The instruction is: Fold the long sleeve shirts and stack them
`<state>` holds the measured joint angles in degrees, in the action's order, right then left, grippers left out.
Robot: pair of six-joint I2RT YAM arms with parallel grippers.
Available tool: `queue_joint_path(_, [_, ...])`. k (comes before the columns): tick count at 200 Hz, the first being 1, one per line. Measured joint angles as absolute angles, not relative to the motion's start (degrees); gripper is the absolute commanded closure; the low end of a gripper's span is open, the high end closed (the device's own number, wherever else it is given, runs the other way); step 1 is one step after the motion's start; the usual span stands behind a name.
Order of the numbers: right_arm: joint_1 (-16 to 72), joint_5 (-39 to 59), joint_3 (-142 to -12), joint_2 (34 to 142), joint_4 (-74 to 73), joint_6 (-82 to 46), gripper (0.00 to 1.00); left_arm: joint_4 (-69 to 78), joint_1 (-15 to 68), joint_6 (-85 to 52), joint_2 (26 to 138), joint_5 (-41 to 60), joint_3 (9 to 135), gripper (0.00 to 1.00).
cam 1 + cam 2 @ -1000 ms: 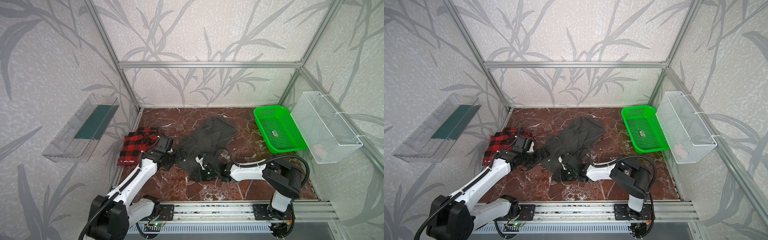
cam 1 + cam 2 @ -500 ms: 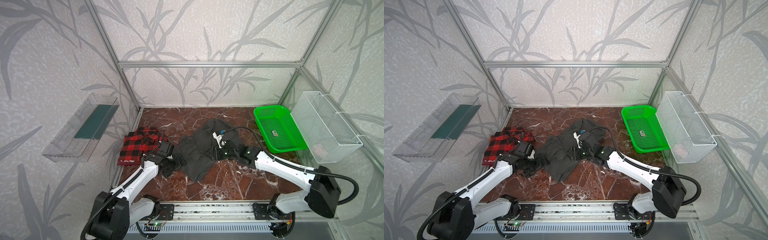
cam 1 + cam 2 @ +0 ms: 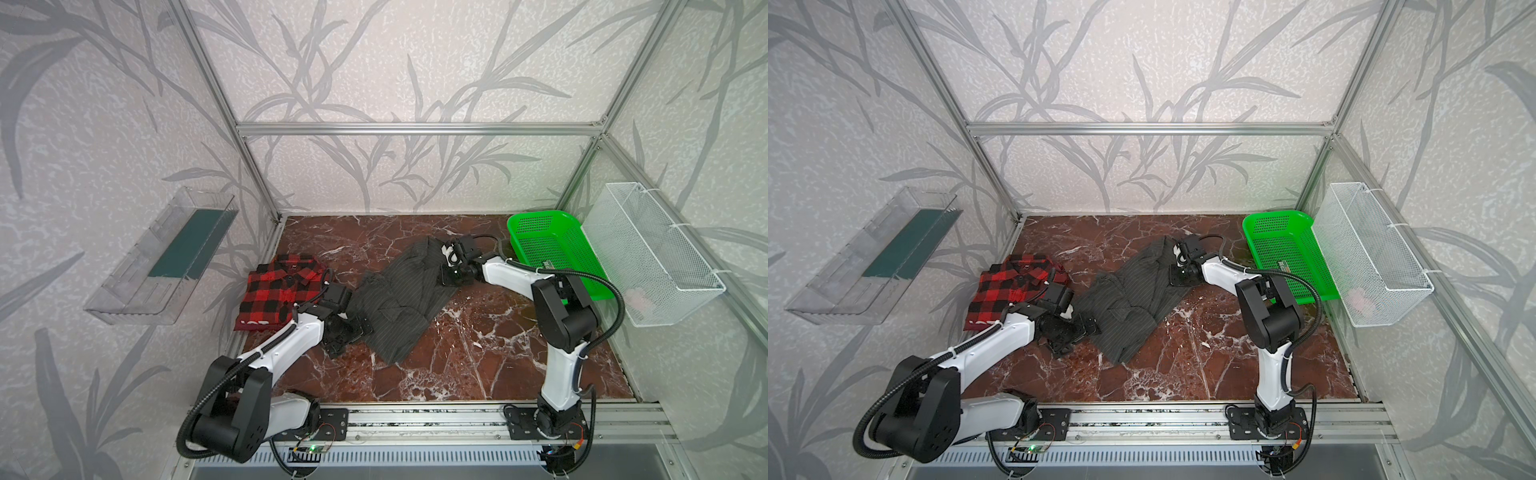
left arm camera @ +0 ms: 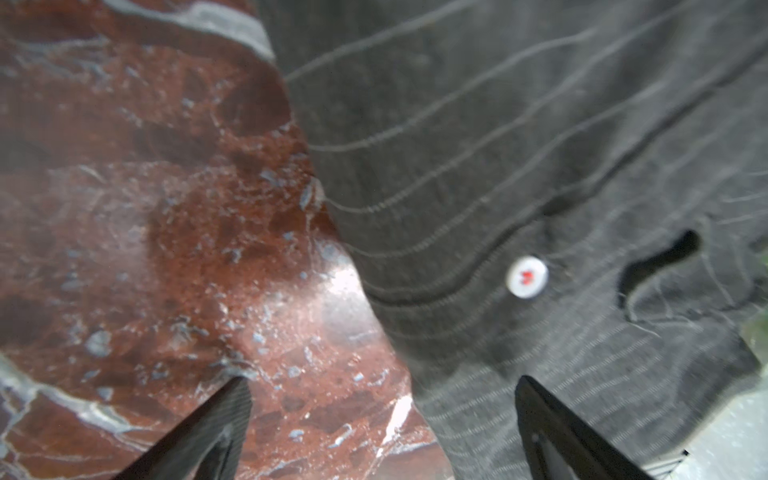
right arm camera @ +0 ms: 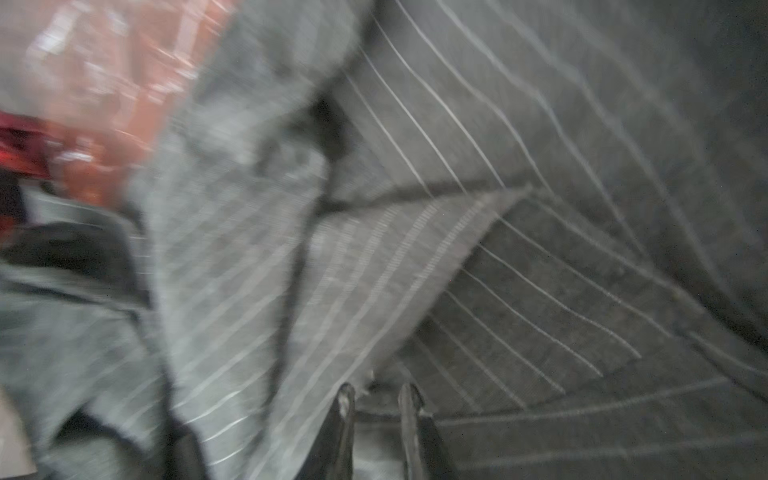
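Observation:
The red-and-black plaid shirt [image 3: 282, 295] lies folded at the left of the marble table [image 3: 478, 345]. Beside it, the charcoal pinstriped shirt [image 3: 399, 299] lies rumpled and slanted across the middle in both top views. My left gripper [image 3: 349, 332] is open at that shirt's near left edge. In the left wrist view the left gripper [image 4: 382, 382] has one finger over bare marble and the other over the cloth, near a white button [image 4: 527, 276]. My right gripper [image 3: 446, 276] sits at the shirt's far right edge. The right wrist view shows the right gripper [image 5: 378, 390] shut on a fold of striped cloth.
A green plastic basket [image 3: 536, 216] stands at the back right, just behind the right arm. A white wire basket [image 3: 648, 249] hangs on the right wall and a clear tray [image 3: 166, 257] on the left wall. Bare marble lies in front of the shirts.
The right arm has swung from the charcoal shirt's near edge to its far right edge and its jaws have narrowed onto the cloth. The left gripper has shifted slightly and stayed open.

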<state>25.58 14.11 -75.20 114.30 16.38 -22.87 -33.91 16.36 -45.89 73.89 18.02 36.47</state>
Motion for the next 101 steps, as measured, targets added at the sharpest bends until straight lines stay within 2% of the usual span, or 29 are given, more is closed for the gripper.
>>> queue_joint_path(37, [25.61, 13.23, -72.84, 114.85, 14.76, -23.14, 0.82, -34.46, 15.9, -44.53, 78.74, 16.86, 39.83, 0.01])
queue_joint_path(101, [25.67, 15.18, -53.36, 101.86, 7.14, -27.42, 0.85, -33.08, 13.78, -43.22, 84.84, 17.85, 47.16, 0.01])
